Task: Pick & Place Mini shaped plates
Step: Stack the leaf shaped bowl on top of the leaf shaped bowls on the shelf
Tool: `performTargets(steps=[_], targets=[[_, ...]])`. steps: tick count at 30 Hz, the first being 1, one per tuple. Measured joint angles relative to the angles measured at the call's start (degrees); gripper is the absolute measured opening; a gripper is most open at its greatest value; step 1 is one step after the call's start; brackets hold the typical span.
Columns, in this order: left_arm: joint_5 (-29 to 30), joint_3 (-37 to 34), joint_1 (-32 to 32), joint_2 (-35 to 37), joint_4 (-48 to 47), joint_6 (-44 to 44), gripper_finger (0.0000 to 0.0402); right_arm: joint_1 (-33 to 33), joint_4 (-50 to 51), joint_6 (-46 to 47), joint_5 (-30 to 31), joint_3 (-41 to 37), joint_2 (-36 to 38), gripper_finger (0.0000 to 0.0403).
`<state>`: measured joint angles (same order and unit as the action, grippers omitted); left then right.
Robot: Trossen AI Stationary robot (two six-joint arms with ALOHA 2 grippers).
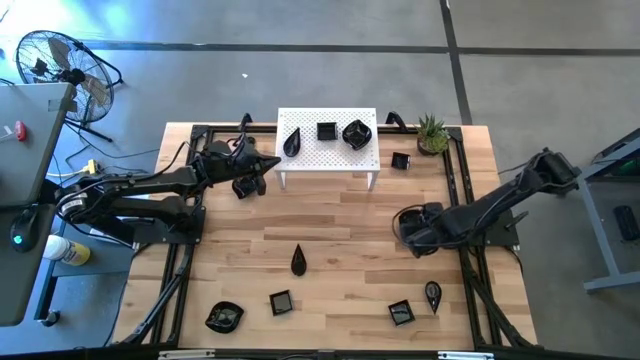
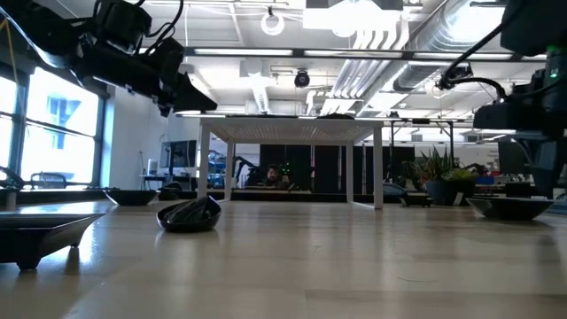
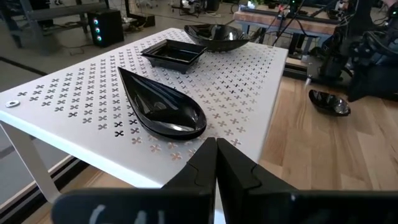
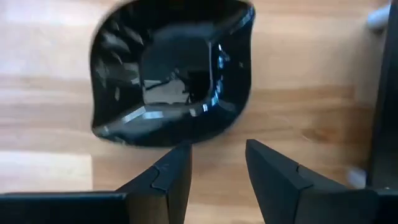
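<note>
We see the left gripper (image 3: 216, 163), fingers pressed together, beside the white stand (image 1: 335, 160) bearing three black plates (image 1: 326, 131). The right gripper (image 4: 217, 168), fingers apart, hovers over a wavy-rimmed plate (image 4: 174, 68) on the table (image 1: 340, 225).

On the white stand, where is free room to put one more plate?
The stand is bare along its near edge and at its left end, beside the teardrop plate. Its far strip is crowded: teardrop, square plate and wavy plate lie in a row.
</note>
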<state>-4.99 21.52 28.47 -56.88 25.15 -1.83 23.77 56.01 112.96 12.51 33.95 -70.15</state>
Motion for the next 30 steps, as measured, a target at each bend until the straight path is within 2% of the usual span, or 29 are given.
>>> performTargets(steps=[9,18,25,30], targets=[[0.00,0.00,0.00,0.00,0.00,0.00,0.0001,-4.79,-1.98,-3.46,6.01,0.00,0.00,0.0134],[0.00,0.02,0.00,0.00,0.00,0.00,0.0001,-4.97,2.03,-0.73,3.12,-0.05,-0.07,0.0133],[0.00,0.02,0.00,0.00,0.00,0.00,0.0001,-4.48,-11.14,0.16,3.51,-6.09,-0.09,0.0133],[0.01,0.02,0.00,0.00,0.00,0.00,0.0001,-4.81,-15.13,-0.93,5.81,-7.67,-0.04,0.0132]])
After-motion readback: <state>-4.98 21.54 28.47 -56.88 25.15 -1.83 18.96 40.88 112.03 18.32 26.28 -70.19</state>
